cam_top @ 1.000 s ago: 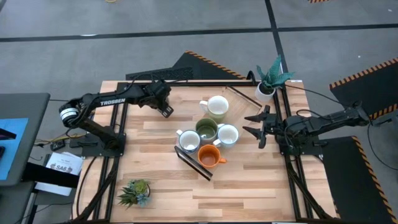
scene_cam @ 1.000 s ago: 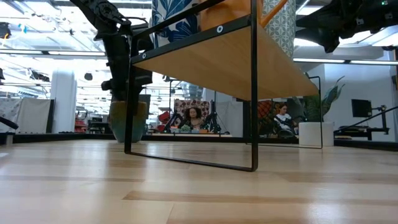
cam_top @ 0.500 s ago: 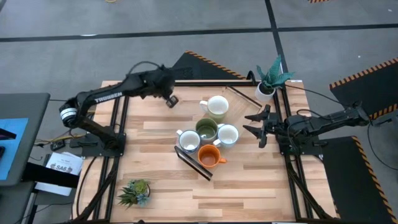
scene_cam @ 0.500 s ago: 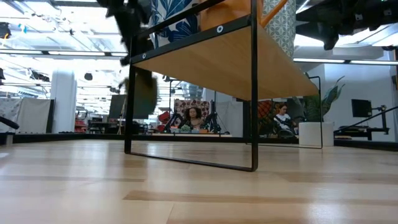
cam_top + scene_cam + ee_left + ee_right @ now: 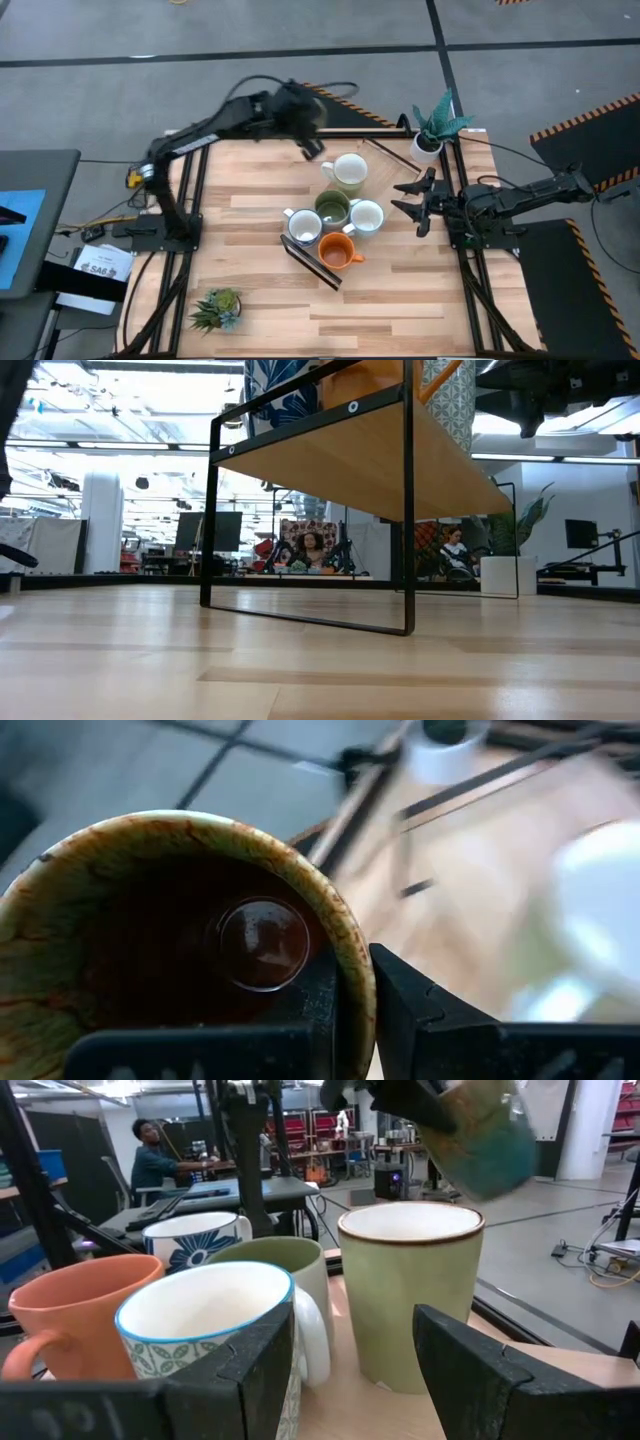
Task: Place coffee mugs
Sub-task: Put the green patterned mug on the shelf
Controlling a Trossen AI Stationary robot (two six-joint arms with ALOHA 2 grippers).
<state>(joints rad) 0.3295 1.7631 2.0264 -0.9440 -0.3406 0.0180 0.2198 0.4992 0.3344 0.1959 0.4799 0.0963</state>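
At the table's (image 5: 250, 300) front left corner sits a small spiky plant (image 5: 216, 308). Over the far edge the left gripper (image 5: 308, 140) hangs in the air, its jaws closed on the rim of a green-and-teal mug (image 5: 190, 955) (the left wrist view looks straight into its glossy inside), one finger (image 5: 420, 1020) outside the wall. The mug (image 5: 480, 1135) is clear of the wood, above and behind the pale green mug (image 5: 349, 172). In the middle, close together, stand a blue-patterned white mug (image 5: 303, 227), an olive mug (image 5: 332, 209), a blue-rimmed white mug (image 5: 366, 216) and an orange mug (image 5: 336, 252), beside a dark bar (image 5: 312, 263). The right gripper (image 5: 412, 201) waits raised near the right edge, jaws spread wide and empty, pointing at the cluster. A potted teal-leaved plant (image 5: 434, 128) stands at the far right corner.
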